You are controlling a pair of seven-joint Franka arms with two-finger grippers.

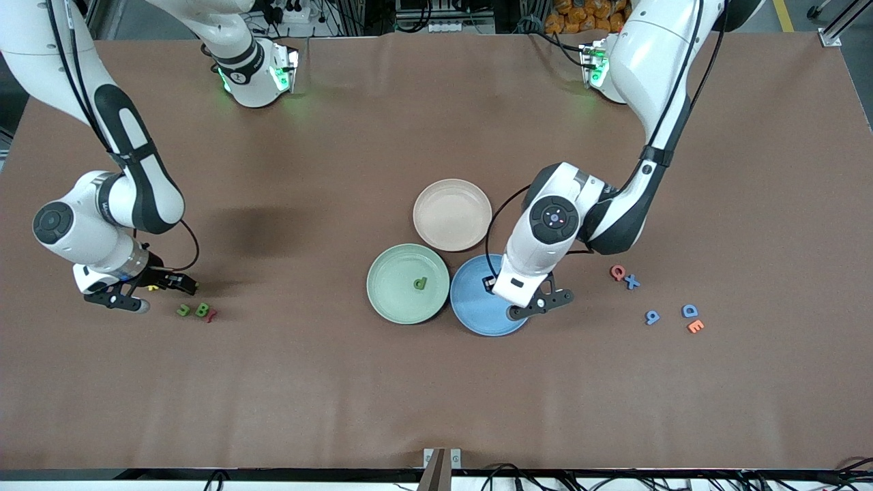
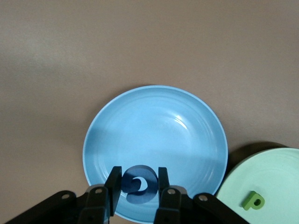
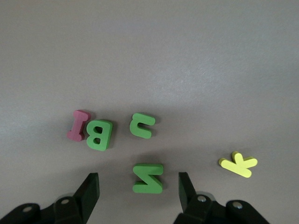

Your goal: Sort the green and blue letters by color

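My left gripper (image 2: 138,184) is shut on a dark blue letter (image 2: 140,185) held well above the blue plate (image 2: 159,126). A green P (image 1: 419,284) lies in the green plate (image 1: 389,286) beside it. Blue X (image 1: 632,281), 9 (image 1: 653,316) and D (image 1: 689,311) lie toward the left arm's end. At the right arm's end, my right gripper (image 3: 138,186) stands open low over the table. A green N (image 3: 148,178) lies between its fingers, touching neither. Green B (image 3: 99,135) and a green C (image 3: 141,126) lie close by.
A pink plate (image 1: 452,214) sits farther from the front camera than the other two plates. A pink Q (image 1: 617,273) and orange E (image 1: 695,326) lie among the blue letters. A yellow K (image 3: 238,164) and a dark red I (image 3: 77,125) lie by the green ones.
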